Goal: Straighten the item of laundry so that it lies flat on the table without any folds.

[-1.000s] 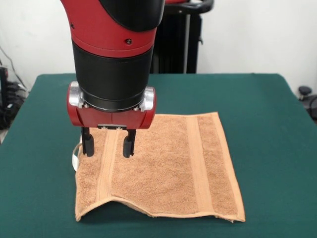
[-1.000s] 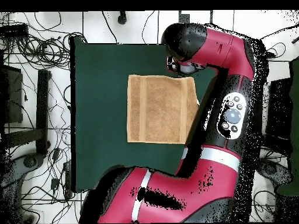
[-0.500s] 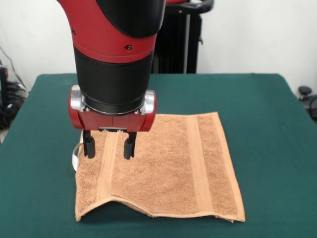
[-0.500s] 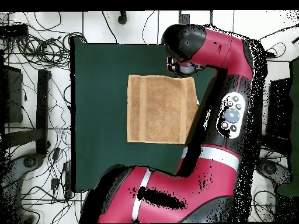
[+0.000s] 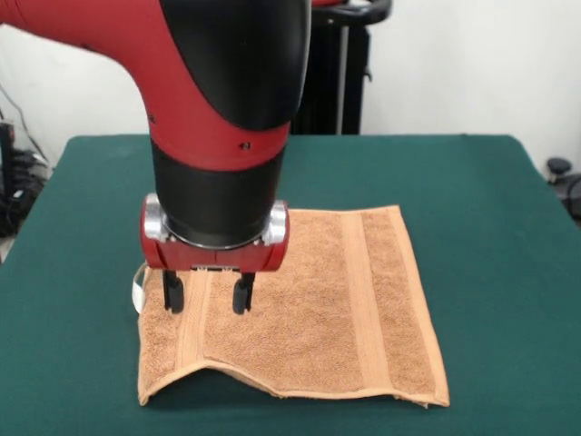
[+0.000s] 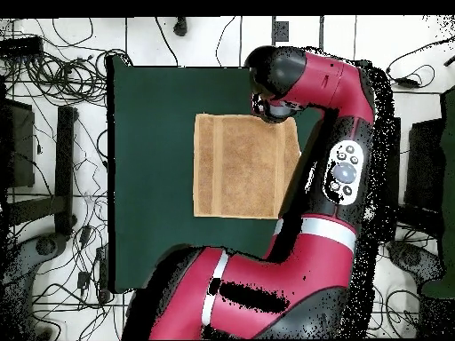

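Observation:
The orange-tan towel (image 5: 309, 304) lies spread on the green table (image 5: 490, 191), with flat woven bands down its left and right parts. Its near edge arches up off the cloth at the front left, leaving a hump. A small white tag (image 5: 138, 286) sticks out at its left edge. My gripper (image 5: 206, 295) hangs open well above the towel's left band, fingers (image 5: 241, 295) pointing down, nothing between them. From overhead the towel (image 6: 240, 169) looks nearly square, and the arm's head (image 6: 275, 84) covers its upper right corner, hiding the gripper.
The red and black arm (image 6: 329, 204) runs along the table's right side in the overhead view. Cables (image 6: 53, 71) lie on the floor to the left of the table. A black stand (image 5: 336, 73) rises behind the table's far edge.
The gripper has sunk lower and shifted a little toward the near edge over the towel's left band. The towel has kept its shape.

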